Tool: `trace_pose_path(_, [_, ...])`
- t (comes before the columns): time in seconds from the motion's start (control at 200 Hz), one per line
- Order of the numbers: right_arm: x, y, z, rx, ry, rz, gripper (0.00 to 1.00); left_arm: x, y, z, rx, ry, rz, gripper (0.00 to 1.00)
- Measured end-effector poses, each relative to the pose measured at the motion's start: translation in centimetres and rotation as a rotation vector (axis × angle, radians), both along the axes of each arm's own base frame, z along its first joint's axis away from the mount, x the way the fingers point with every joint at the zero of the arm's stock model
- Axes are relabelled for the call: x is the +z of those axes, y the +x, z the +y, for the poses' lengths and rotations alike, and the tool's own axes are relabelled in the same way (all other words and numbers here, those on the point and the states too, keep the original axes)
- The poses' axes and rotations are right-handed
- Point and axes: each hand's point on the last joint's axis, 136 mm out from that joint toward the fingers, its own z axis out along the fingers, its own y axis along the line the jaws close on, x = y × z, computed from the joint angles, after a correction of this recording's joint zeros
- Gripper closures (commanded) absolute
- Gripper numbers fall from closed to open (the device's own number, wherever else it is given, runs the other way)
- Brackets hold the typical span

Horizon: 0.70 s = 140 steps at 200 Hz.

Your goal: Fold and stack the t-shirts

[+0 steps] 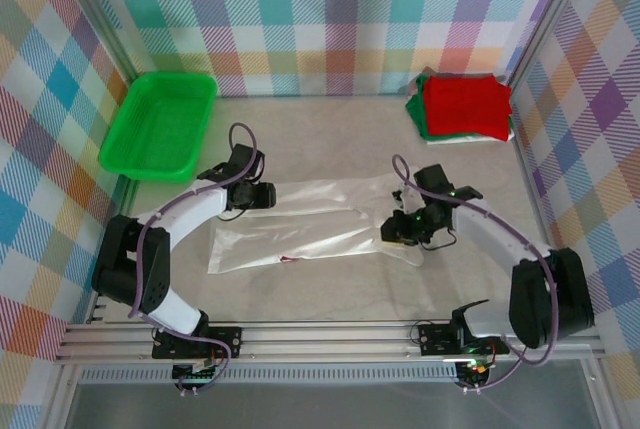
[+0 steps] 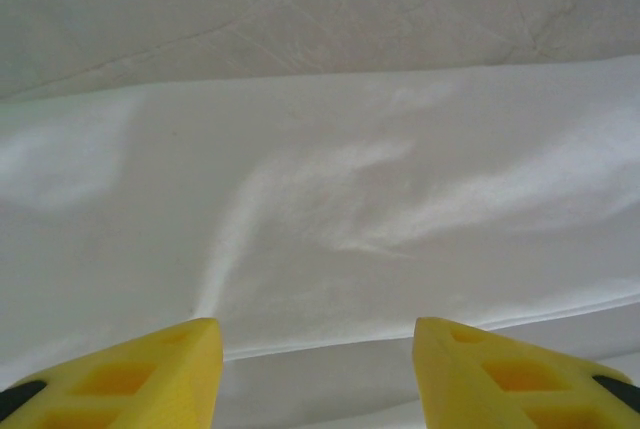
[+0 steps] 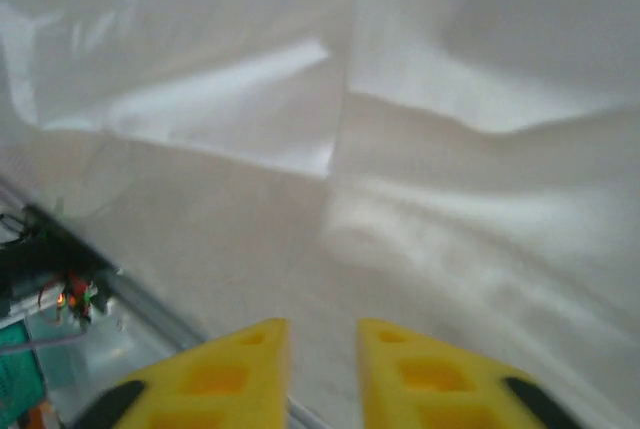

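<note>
The main risk sits at the right claw (image 1: 398, 231). Its yellow fingers (image 3: 230, 374) stand a narrow gap apart, with nothing I can make out pinched between them, right over the rumpled right end of the white t-shirt (image 1: 300, 234). If it closes from here, it may catch one layer alone or a bunch of creases, and a lift or drag would pull the fold crooked instead of carrying the whole end across. The cloth is soft and lies in loose ridges, so a shallow bite could also slip out and let the end drop in a heap.

A second risk is on the other side. The left claw (image 1: 262, 195) is wide apart and empty, so nothing pins the shirt there. A pull from the right could slide the whole garment along the surface (image 1: 330, 134) rather than fold it.

The white t-shirt lies lengthwise across the middle of the surface, between the two arms. Its left part spreads under and ahead of the left claw, with a cloth edge just before the fingertips in the left wrist view. Its right end lies beneath the right claw. The folded red tee (image 1: 465, 104) rests on the green one (image 1: 418, 119) in the far right corner, well apart from both claws, and the green tray (image 1: 155, 129) stands at the far left
</note>
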Motion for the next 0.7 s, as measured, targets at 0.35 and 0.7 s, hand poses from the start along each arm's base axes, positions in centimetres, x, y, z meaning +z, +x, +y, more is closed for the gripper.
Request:
trace_pose_path(0.35, [4.3,5.5,-0.7,-0.144,-0.024,-0.144,0.75,0.2,3.8,-1.0,0.006,-0.013,-0.043,0.49])
trace_pose_path(0.7, [-4.2,16.1,-3.2,-0.282,-0.359,-0.047,0.80,-6.1,9.7,0.9,0.102,-0.054,0.095,0.49])
